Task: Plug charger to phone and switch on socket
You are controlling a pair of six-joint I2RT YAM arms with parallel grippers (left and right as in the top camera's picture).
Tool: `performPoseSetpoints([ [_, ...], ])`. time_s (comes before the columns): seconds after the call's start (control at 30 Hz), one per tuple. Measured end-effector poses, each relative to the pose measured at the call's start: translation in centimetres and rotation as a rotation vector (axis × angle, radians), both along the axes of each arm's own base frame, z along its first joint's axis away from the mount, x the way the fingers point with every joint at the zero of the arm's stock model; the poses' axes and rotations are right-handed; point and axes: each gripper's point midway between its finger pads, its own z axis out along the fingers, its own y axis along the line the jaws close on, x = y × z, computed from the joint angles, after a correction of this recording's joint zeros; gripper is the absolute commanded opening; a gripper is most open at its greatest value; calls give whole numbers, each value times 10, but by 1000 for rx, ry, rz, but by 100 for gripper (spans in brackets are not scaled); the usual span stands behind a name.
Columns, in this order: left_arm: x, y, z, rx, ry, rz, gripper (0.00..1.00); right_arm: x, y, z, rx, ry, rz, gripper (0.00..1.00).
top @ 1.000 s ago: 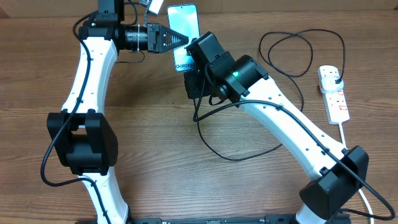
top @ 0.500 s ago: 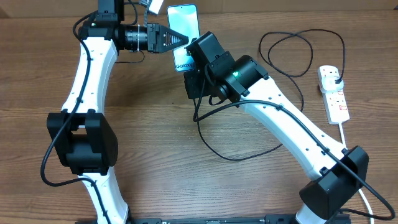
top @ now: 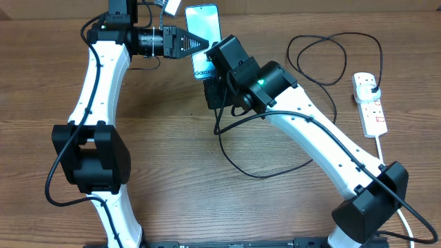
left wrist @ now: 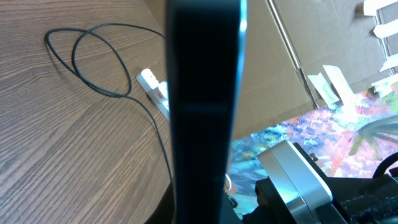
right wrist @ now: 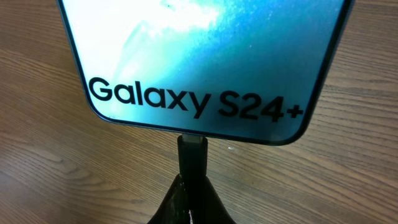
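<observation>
Left gripper (top: 204, 43) clamps Galaxy S24+ phone (top: 204, 23) aloft near table's (top: 172, 138) far edge; right gripper (right wrist: 191, 186) pinches charger connector (right wrist: 192, 152) touching phone's bottom edge. Line connector square to port, push straight, no twisting. Socket (top: 370, 103), far right, awaits your switch press.

Matt, grained brown wooden worktop (top: 172, 138); glossy glass on flat black-edged phone (right wrist: 199, 56); smooth white plastic power strip (top: 370, 103); matt thin black cable (top: 262, 176).
</observation>
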Motion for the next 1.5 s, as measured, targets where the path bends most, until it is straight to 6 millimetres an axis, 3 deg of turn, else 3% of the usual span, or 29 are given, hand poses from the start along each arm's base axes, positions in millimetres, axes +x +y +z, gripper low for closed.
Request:
performPoseSetpoints([
  [1.0,7,2,-5,36,31,39,4,3,0,2,-2,-17,-8,4],
  [1.13,18,9,-19,112,72,112,4,-1,-4,-2,-9,15,-35,40],
  [1.2,23,19,-34,188,142,182,4,-4,-7,-5,-23,30,-37,50],
  [1.37,30,66,-77,399,316,381,4,-6,-6,-41,-40,162,-42,57],
  [1.5,34,91,-88,466,343,458,4,16,-21,-62,-28,297,-94,57],
])
